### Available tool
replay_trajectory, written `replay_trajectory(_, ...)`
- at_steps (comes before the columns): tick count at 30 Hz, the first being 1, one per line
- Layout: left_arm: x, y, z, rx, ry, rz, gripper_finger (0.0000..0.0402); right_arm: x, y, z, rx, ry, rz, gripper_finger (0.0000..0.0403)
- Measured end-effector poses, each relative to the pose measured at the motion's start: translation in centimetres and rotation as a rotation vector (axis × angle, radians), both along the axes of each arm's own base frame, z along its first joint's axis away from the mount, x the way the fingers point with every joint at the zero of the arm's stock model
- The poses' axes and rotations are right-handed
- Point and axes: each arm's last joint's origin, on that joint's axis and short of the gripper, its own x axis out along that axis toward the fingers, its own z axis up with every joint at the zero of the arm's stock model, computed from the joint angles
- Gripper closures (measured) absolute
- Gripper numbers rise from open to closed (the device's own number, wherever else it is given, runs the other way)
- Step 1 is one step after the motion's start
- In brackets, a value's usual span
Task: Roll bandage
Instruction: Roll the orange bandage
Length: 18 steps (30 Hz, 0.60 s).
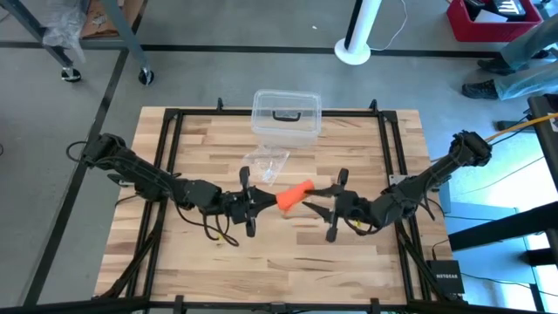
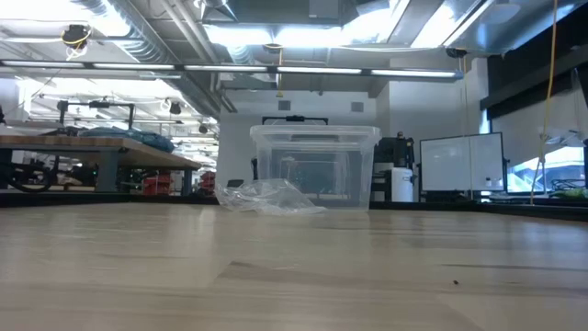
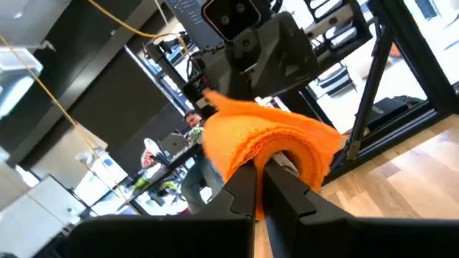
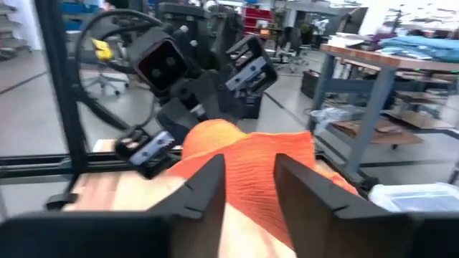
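Observation:
The bright orange bandage (image 1: 295, 194) is a short, bunched roll held over the middle of the table between my two grippers. My left gripper (image 1: 267, 202) comes from the table's left and is shut on the bandage's left end, which also shows in the left wrist view (image 3: 269, 140). My right gripper (image 1: 312, 198) comes from the table's right, its fingers open at the other end of the bandage (image 4: 251, 168). The low view shows neither the grippers nor the bandage. My left gripper pinches a folded, layered edge of the bandage (image 3: 252, 166) between its two nearly closed fingers, coming level from the table's left. The bandage bulges out beyond the fingertips, clear of the table. My right gripper has its two fingers open at the bandage's right end (image 4: 249, 188), coming level from the table's right. The gap between them is mostly empty, and the fabric spreads wider beyond the tips.
A clear plastic box with a dark handle (image 1: 286, 114) stands at the table's far edge, also in the low view (image 2: 314, 165). A small crumpled transparent plastic piece (image 1: 267, 163) lies just in front of it. A person's legs (image 1: 514, 65) show beyond the far right corner.

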Motion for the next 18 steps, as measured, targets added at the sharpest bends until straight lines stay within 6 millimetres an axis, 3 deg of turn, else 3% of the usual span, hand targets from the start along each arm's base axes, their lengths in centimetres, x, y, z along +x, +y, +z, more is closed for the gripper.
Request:
replay_trajectory(7, 0.4, 1.0, 0.0, -0.163, -0.021, -0.052, 0.0398, 0.5, -1.1, -0.1, -0.125, 0.045, -0.045, 0.0223)
replay_trajectory(18, 1.1, 3.1, -0.4, -0.365, -0.011, -0.012, 0.0398, 1.2, -2.7, -1.1, -0.229, 0.148, -0.181, 0.0234)
